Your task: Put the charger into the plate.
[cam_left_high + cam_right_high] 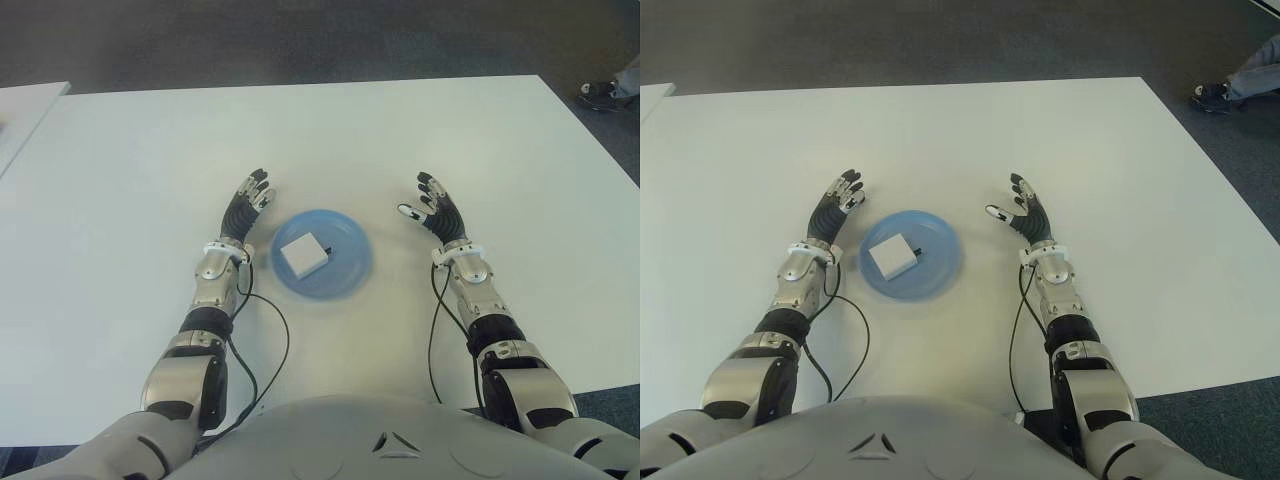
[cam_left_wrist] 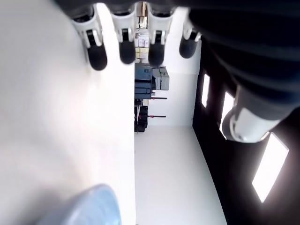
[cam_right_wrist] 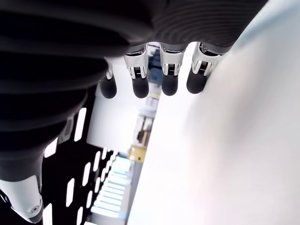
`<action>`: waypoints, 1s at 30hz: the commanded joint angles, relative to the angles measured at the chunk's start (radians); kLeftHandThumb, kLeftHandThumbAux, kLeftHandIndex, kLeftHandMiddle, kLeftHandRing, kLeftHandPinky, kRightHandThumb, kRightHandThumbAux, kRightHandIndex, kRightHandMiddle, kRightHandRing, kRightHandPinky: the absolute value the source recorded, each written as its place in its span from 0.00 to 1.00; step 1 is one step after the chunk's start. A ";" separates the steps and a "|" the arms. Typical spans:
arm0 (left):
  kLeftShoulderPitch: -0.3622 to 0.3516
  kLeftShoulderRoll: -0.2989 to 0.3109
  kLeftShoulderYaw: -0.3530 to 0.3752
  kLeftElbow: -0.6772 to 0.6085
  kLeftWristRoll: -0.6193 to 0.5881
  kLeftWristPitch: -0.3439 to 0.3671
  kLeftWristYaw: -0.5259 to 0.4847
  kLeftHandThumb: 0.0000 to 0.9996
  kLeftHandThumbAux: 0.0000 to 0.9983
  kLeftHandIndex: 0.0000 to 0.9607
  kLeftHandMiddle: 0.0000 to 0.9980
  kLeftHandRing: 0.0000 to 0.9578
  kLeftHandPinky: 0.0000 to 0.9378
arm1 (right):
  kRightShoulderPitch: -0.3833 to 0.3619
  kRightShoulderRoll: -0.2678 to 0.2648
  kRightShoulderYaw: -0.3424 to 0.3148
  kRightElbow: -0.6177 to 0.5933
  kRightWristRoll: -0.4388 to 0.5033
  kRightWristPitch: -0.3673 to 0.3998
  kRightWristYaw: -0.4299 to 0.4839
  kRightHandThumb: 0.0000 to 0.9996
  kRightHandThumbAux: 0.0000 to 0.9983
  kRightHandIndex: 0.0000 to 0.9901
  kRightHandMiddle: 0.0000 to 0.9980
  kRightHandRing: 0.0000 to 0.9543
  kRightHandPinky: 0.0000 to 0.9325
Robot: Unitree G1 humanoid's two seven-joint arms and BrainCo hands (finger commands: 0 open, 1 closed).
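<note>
A white square charger [image 1: 303, 255] lies inside the round blue plate [image 1: 350, 268], a little left of its middle, with a short dark cable end beside it. My left hand [image 1: 247, 204] is just left of the plate, fingers stretched out and holding nothing. On the other side of the plate my right hand [image 1: 430, 207] is held out the same way, fingers spread and empty. In the left wrist view the fingertips [image 2: 97, 57] point away and a bit of the plate rim [image 2: 93, 206] shows. The right wrist view shows only extended fingertips [image 3: 139, 87] over the table.
The white table [image 1: 330, 140] stretches far ahead and to both sides. A second white table edge [image 1: 20, 110] shows at the far left. A person's shoe [image 1: 600, 95] is on the dark floor at the far right.
</note>
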 commanded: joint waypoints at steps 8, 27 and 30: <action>0.045 -0.029 0.016 0.000 0.015 0.013 0.122 0.01 0.62 0.00 0.00 0.00 0.00 | 0.080 0.051 0.060 -0.053 -0.022 0.235 0.034 0.09 0.64 0.00 0.00 0.00 0.02; 0.074 -0.032 -0.003 -0.040 0.023 0.021 0.144 0.03 0.60 0.00 0.00 0.00 0.02 | 0.091 0.089 0.051 -0.151 -0.002 0.335 0.008 0.07 0.69 0.00 0.00 0.00 0.04; 0.077 -0.033 -0.004 -0.046 0.022 0.022 0.142 0.03 0.59 0.00 0.00 0.00 0.03 | 0.088 0.096 0.045 -0.166 0.005 0.352 0.003 0.08 0.69 0.00 0.01 0.01 0.06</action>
